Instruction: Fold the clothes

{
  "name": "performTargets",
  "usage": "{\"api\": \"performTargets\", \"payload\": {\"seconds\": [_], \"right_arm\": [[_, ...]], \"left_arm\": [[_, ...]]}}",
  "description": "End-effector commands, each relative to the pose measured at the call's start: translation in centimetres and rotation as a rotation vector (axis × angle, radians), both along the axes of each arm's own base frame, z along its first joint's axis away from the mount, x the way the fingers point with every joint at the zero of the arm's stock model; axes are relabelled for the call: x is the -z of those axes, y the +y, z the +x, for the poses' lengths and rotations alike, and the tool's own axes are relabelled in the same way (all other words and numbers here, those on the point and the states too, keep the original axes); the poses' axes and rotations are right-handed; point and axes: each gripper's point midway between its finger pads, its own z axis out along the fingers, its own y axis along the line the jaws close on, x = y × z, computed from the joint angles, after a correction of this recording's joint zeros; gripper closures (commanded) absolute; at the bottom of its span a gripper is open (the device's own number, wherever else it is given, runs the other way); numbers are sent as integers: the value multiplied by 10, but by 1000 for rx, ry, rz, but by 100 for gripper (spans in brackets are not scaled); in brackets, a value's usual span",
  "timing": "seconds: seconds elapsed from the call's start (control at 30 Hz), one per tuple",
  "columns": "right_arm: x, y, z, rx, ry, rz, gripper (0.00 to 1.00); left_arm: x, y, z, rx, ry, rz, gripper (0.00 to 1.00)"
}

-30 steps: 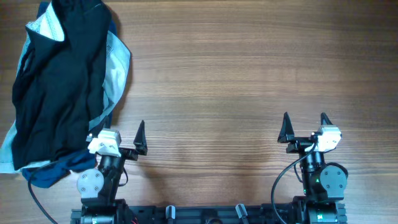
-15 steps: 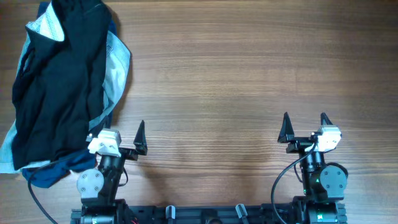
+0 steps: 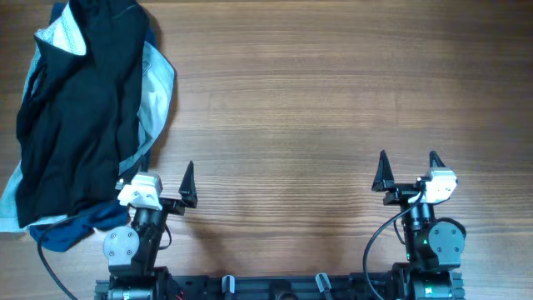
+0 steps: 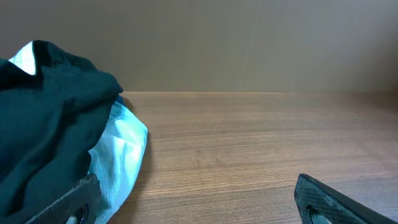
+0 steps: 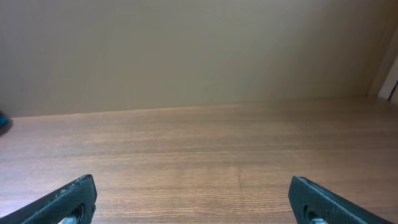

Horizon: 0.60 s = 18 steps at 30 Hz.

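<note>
Clothes (image 3: 79, 117) heaped unmoved at left of table (image 3: 333, 83), left jaws and right jaws wide apart as before, empty

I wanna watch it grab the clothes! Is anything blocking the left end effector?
Nothing visible stands between them. The clothes lie heaped right next to the open left end effector on the wooden table.

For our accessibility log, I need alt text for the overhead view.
A crumpled heap of clothes, mostly black with pale lining, lies on the left side of the wooden table. The left gripper and right gripper sit open and empty near the front edge.
</note>
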Motion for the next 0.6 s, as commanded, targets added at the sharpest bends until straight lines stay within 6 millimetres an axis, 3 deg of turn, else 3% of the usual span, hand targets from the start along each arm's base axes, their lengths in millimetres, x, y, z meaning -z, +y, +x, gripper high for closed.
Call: {"api": "performTargets", "payload": {"seconds": [0.0, 0.23, 0.37, 0.47, 0.57], "right_arm": [[-1, 2, 0, -13, -7, -12, 0], [-2, 15, -1, -85, -8, 1, 0], [-12, 37, -4, -215, -41, 100, 0], [-32, 52, -10, -312, -119, 85, 0], [-56, 53, -14, -324, -170, 128, 0]], "left_arm": [[4, 0, 0, -2, 12, -12, 0], [2, 0, 0, 0, 6, -13, 0], [-4, -2, 0, 11, -19, -14, 0], [-19, -21, -4, 126, -75, -31, 0], [-45, -42, -15, 260, -155, -91, 0]]}}
